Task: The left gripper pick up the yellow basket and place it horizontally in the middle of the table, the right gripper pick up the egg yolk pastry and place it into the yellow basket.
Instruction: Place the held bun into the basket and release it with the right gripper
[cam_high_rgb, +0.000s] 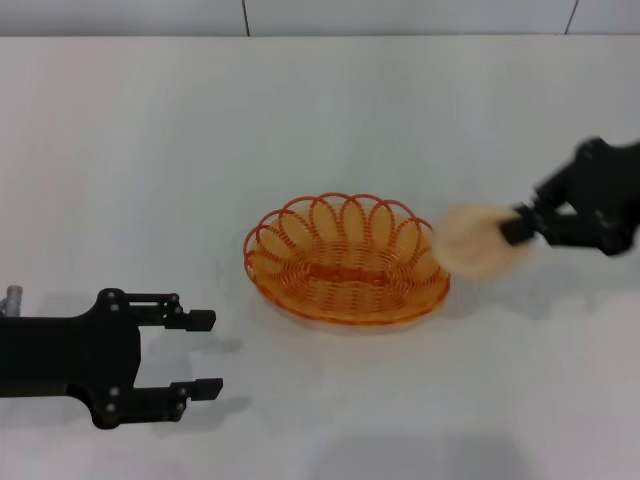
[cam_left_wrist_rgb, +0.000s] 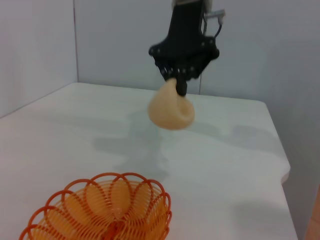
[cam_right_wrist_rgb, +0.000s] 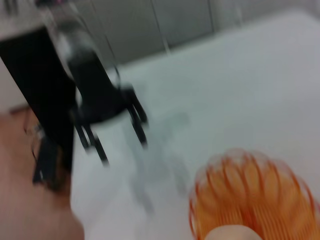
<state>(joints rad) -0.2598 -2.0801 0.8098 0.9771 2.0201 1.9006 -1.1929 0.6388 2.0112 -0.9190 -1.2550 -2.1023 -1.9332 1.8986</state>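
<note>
While the yellow basket (cam_high_rgb: 347, 262) lies near the middle of the tabletop (cam_high_rgb: 200, 150), long axis running between the left and right edges, the egg yolk pastry (cam_high_rgb: 478, 240) is held clamped in the right claw (cam_high_rgb: 516, 228), raised just beyond the basket's right rim. A short carry toward the left edge is judged to be needed. The left claw (cam_high_rgb: 200, 354) is parked open near the front-left corner. The right claw's fingertips are visible at the pastry's edge.

Left tool (cam_high_rgb: 205, 355): matte black, two slim fingers, silver screws. Right tool (cam_high_rgb: 520, 226): black, chunky linkage.
</note>
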